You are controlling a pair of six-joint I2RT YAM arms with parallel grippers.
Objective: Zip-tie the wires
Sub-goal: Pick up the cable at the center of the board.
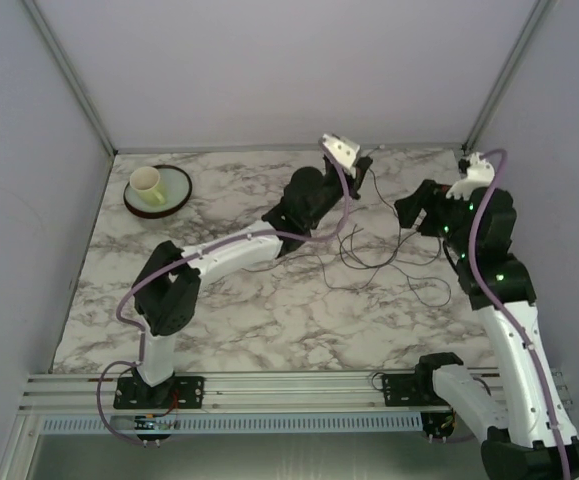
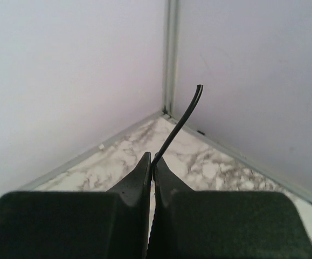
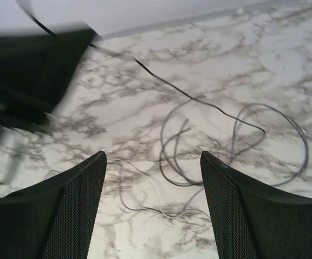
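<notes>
The wires (image 1: 369, 255) are thin dark strands lying in loose loops on the marble table (image 1: 249, 310), right of centre. My left gripper (image 1: 362, 170) is raised near the far edge. In the left wrist view it (image 2: 154, 161) is shut on a thin black strand of the wires (image 2: 178, 121), whose free end curves upward. That strand (image 3: 161, 78) runs from the left gripper down to the loops (image 3: 161, 151). My right gripper (image 1: 406, 212) hangs over those loops. Its jaws (image 3: 153, 156) are open and wide apart, with nothing between them.
A pale cup (image 1: 147, 183) stands on a green plate (image 1: 176, 198) at the far left. Grey walls close in the table, with a corner post (image 2: 169, 54) just beyond the left gripper. A metal rail (image 1: 269, 390) runs along the near edge.
</notes>
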